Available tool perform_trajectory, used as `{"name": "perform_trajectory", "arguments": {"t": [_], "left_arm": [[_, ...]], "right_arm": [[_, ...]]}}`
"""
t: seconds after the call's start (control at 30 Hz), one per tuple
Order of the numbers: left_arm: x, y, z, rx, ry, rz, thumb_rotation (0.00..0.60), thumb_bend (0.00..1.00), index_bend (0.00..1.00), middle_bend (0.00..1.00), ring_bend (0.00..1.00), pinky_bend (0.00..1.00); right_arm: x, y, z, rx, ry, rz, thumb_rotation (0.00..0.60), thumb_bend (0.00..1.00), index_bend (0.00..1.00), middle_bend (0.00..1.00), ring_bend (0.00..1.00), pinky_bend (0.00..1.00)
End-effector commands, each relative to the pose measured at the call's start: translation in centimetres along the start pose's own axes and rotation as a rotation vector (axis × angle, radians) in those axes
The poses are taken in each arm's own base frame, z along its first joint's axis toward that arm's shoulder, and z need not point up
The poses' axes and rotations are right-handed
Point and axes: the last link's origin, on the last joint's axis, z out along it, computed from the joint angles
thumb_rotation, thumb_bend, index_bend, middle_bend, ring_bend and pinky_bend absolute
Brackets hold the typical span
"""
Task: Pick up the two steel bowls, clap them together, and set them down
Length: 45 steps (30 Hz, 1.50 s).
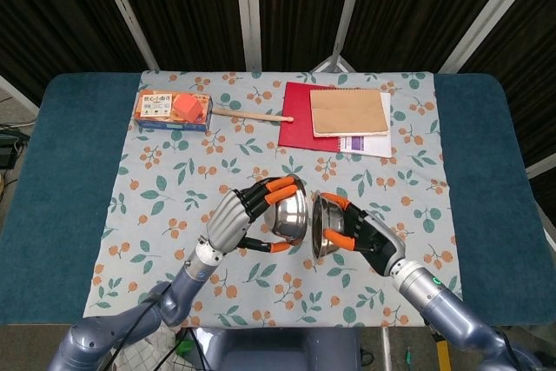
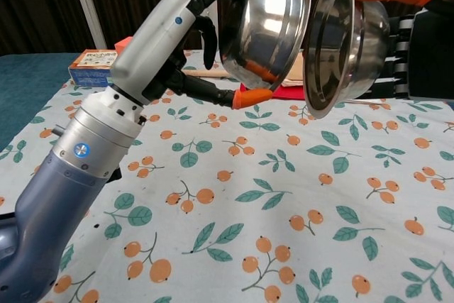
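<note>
Two steel bowls hang in the air above the floral cloth (image 1: 174,188), rims turned toward each other. My left hand (image 1: 239,217) grips the left bowl (image 1: 289,212) (image 2: 268,25), orange fingertips hooked over its rim. My right hand (image 1: 365,239) grips the right bowl (image 1: 326,230) (image 2: 347,40) from behind. In the head view the rims sit almost against each other. The chest view shows a thin gap between them, widening toward the bottom. Whether they touch is unclear.
At the back of the cloth lie an orange and white box (image 1: 173,109), a wooden stick (image 1: 252,115), and a red folder (image 1: 304,123) with a brown notebook (image 1: 349,112) on it. Blue table (image 1: 61,180) shows on both sides of the cloth.
</note>
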Motion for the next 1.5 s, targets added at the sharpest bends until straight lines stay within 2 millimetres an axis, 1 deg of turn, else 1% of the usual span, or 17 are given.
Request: {"name": "perform_trajectory", "arguments": {"t": [0.03, 0.53, 0.67, 0.83, 1.0, 1.2, 1.5], "left_arm": [[0.0, 0.0, 0.0, 0.001, -0.001, -0.002, 0.6, 0.26, 0.43, 0.55, 0.44, 0.65], [-0.3, 0.7, -0.1, 0.014, -0.002, -0.068, 0.6, 0.26, 0.42, 0.54, 0.44, 0.65], [-0.5, 1.1, -0.3, 0.023, -0.007, -0.097, 0.6, 0.26, 0.42, 0.54, 0.44, 0.65], [0.0, 1.4, -0.4, 0.008, -0.007, -0.079, 0.6, 0.26, 0.42, 0.54, 0.44, 0.65], [1.2, 1.5, -0.4, 0.0, 0.0, -0.063, 0.6, 0.26, 0.42, 0.54, 0.44, 0.65], [3.3, 1.6, -0.7, 0.003, -0.008, -0.042, 0.6, 0.26, 0.42, 0.54, 0.44, 0.65], [6.0, 1.4, -1.3, 0.017, -0.021, 0.017, 0.6, 0.26, 0.42, 0.54, 0.44, 0.65]], "right_arm": [[-0.7, 0.3, -0.1, 0.001, -0.007, 0.009, 0.6, 0.36, 0.75, 0.65, 0.64, 0.8], [-3.5, 0.4, -0.7, 0.014, -0.044, 0.039, 0.6, 0.36, 0.72, 0.65, 0.62, 0.8], [-3.7, 0.6, -0.7, 0.014, -0.059, 0.039, 0.6, 0.36, 0.72, 0.65, 0.61, 0.8], [-3.7, 0.7, -0.8, 0.023, -0.061, 0.041, 0.6, 0.36, 0.71, 0.65, 0.61, 0.8], [-3.0, 0.1, -1.2, 0.049, -0.038, 0.034, 0.6, 0.36, 0.71, 0.65, 0.61, 0.8], [-1.4, -0.8, -1.9, 0.072, 0.034, 0.043, 0.6, 0.36, 0.71, 0.65, 0.61, 0.8], [1.8, -1.4, -1.6, 0.08, 0.11, 0.048, 0.6, 0.36, 0.71, 0.65, 0.6, 0.8]]}}
